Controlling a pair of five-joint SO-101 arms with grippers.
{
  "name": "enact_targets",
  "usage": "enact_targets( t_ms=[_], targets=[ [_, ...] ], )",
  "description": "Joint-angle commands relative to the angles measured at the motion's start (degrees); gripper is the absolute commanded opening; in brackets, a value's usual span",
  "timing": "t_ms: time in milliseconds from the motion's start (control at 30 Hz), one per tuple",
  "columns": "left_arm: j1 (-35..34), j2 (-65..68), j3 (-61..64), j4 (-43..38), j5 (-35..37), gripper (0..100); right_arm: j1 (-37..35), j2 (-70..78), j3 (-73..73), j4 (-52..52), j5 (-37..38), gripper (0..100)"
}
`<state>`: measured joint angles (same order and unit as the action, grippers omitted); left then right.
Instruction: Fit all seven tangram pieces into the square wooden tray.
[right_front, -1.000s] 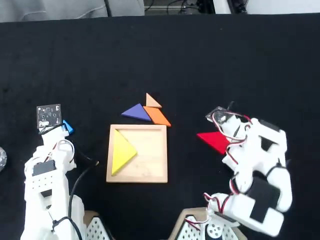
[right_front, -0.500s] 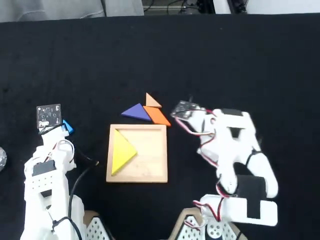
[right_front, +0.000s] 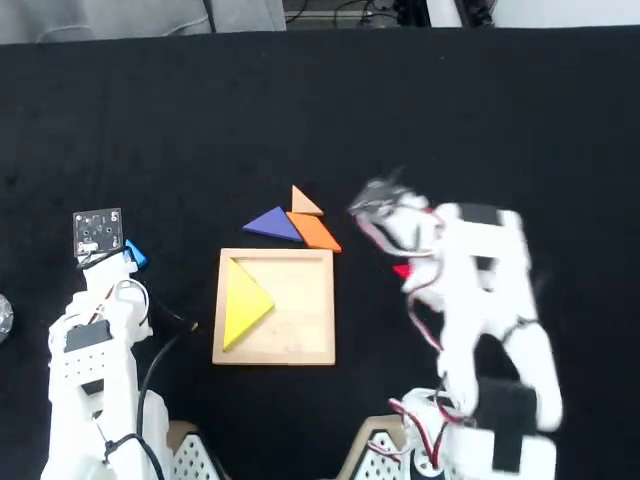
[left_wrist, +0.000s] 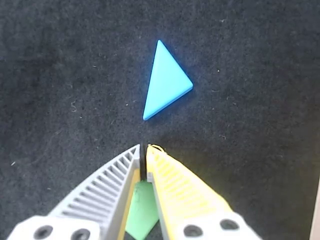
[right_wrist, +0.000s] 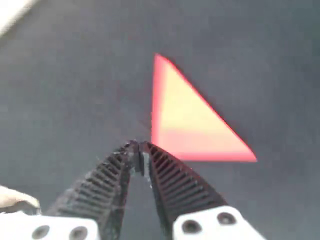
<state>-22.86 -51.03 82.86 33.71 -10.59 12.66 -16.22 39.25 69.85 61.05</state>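
Now the right gripper (right_wrist: 140, 146), fingers pinched together and empty, sits at the red triangle's (right_wrist: 187, 125) edge, right of the wooden tray (right_front: 300, 330). The left gripper (left_wrist: 144, 149), likewise clenched, hangs just beside the blue triangle (left_wrist: 165, 82).

The table cloth (left_wrist: 60, 75) is black, matt and a little fuzzy. The tray (right_front: 300, 312) is pale smooth wood. The blue triangle (left_wrist: 166, 82) looks smooth and painted. The left gripper (left_wrist: 144, 148) has ribbed plastic fingers (left_wrist: 175, 182).
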Motion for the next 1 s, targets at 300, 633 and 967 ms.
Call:
enact_targets(
  t_ms=[300,633,967],
  targets=[
    [0.0,-0.7,-0.3,0.6,-0.4,3,12.5,14.4,-5.1,-7.0,4.8,1.1],
    [0.0,-0.7,-0.3,0.6,-0.4,3,6.4,27.7,-14.6,-6.5,4.8,1.1],
    [0.0,-0.7,-0.3,0.6,-0.4,3,-9.8,25.0,-19.1,-7.6,-4.7,1.1]
  ],
)
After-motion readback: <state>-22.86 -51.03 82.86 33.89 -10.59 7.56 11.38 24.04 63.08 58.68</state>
